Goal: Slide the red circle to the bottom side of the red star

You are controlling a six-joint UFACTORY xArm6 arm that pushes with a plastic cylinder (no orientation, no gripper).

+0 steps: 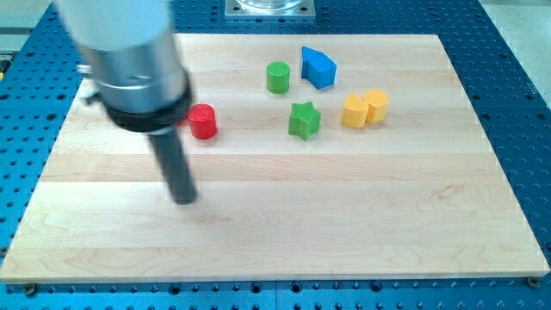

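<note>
Arm housing (129, 52) blurred, perhaps hiding red star.

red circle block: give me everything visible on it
The red circle is a short, matte red cylinder standing upright on its flat end on the pale wooden board, in the view's upper left part. Nothing touches it: my tip moves low over the board below it and slightly to the view's left, apart from it. The rod's grey housing looms just to its left. A sliver of red, likely the red star, shows between the housing and the circle.

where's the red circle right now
The red circle sits in the upper left part of the wooden board, left of the green star and up and right of my tip, apart from it.
</note>
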